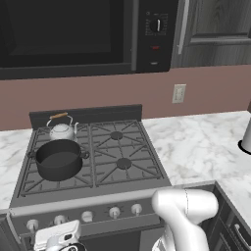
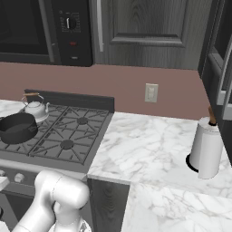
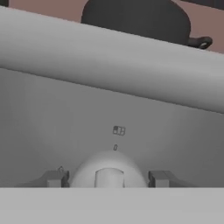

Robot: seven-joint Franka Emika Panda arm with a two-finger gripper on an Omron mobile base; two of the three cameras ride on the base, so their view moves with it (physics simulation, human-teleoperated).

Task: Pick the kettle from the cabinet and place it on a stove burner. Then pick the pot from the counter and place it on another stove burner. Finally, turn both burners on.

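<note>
1. I see the kettle [image 1: 62,129] on the range's back-left burner, near the back-left corner, upright, wood-topped handle up.
2. Pot [image 1: 59,159] sits on the front-left burner, just in front of the kettle; can't tell if they touch.
3. Right-side burners [image 1: 116,135] are bare under the grates.
4. Gripper [image 3: 107,179] is low at the range's front panel. Jaws apart, one fingertip [image 3: 54,178] each side of a silver knob [image 3: 109,174], not clamped on it.
5. Pot rim shows above the panel's top edge in hand view.
6. Cabinet [image 2: 149,27] door shut, right of the microwave [image 1: 73,34].
7. Counter [image 2: 154,149] right of the range carries a paper towel roll [image 2: 206,147] near its right edge.
</note>
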